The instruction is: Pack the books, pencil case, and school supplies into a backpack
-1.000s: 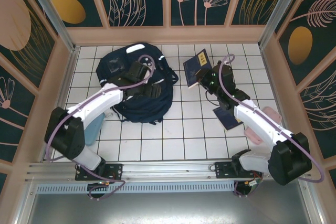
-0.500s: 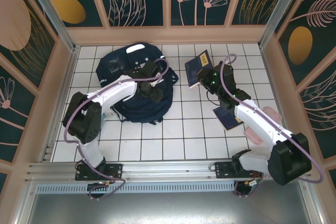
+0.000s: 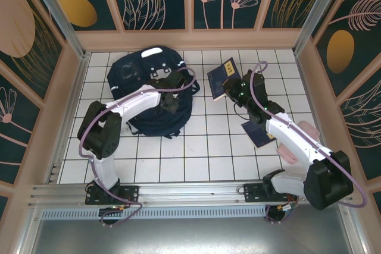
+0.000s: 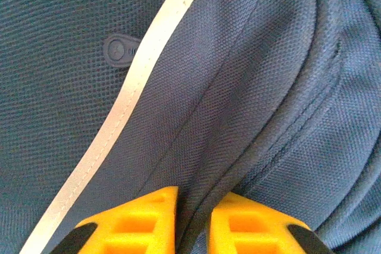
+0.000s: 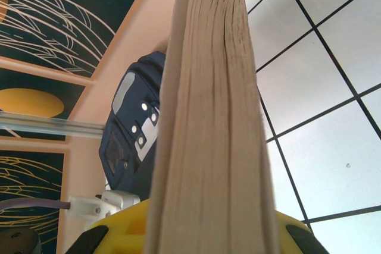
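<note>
Tiled table [image 3: 220,147] is carrying everything. The backpack [image 3: 140,84], the biggest item, is lying flat under the left claw [image 3: 170,103] and spreading out to that claw's left and far side. The left claw is pressing down on the backpack's right part. In the left wrist view its yellow fingers [image 4: 134,224] are sitting almost together, pinching a raised fold of navy fabric between them. The white stripe [image 4: 128,105] is running diagonally just left of the pinch. The right claw [image 3: 234,89] is clamping a dark navy book [image 3: 223,75], holding it off the tiles and tilted, on the claw's far-left side and well apart from the backpack. In the right wrist view the page edge is rising between the yellow fingers [image 5: 113,230], which are pressing against both covers. A second book [image 3: 257,134] is lying flat on the tiles on the near side of the right claw, under that arm. A pink item [image 3: 290,154] is lying further right by the right wall.
</note>
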You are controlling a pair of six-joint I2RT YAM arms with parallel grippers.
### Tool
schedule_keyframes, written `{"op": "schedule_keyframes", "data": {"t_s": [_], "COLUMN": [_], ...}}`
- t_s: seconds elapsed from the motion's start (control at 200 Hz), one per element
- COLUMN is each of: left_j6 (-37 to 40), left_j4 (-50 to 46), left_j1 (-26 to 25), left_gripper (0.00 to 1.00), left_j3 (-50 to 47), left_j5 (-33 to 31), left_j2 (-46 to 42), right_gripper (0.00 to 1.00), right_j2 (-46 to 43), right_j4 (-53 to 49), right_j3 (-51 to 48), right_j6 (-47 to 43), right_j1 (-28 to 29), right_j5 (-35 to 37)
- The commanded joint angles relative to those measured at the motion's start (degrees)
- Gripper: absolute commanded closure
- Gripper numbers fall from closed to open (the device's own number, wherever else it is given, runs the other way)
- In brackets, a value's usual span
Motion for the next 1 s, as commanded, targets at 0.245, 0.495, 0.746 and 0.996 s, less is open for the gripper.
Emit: {"op": "schedule_keyframes", "data": {"t_s": [0.245, 0.495, 0.746, 0.996], "left_j6": [-1.29, -2.70, -5.34, -6.74], "left_j4": [3.74, 8.63, 15.85, 16.31], "left_j1": [1.15, 1.14, 1.08, 1.13], "left_gripper": [1.00, 1.00, 1.00, 1.00], "left_j3": [2.41, 4.52, 5.56, 7.16], "left_j5": [-7.06, -8.55, -1.91, 0.97], "left_j2": [-8.43, -17.82, -21.29, -20.20], "right_gripper": [1.00, 1.00, 1.00, 1.00], "right_j2": [-2.21, -3.15, -0.01, 7.57], "right_j4": [-2.63, 0.27, 6.09, 14.50], "right_j3": [0.32, -1.34, -3.21, -2.39], "right_j6": [-0.86, -5.81, -5.48, -1.89], "right_j1": [-0.51, -0.20, 7.61, 12.13], "right_j5": [1.15, -11.63, -18.04, -20.65]}}
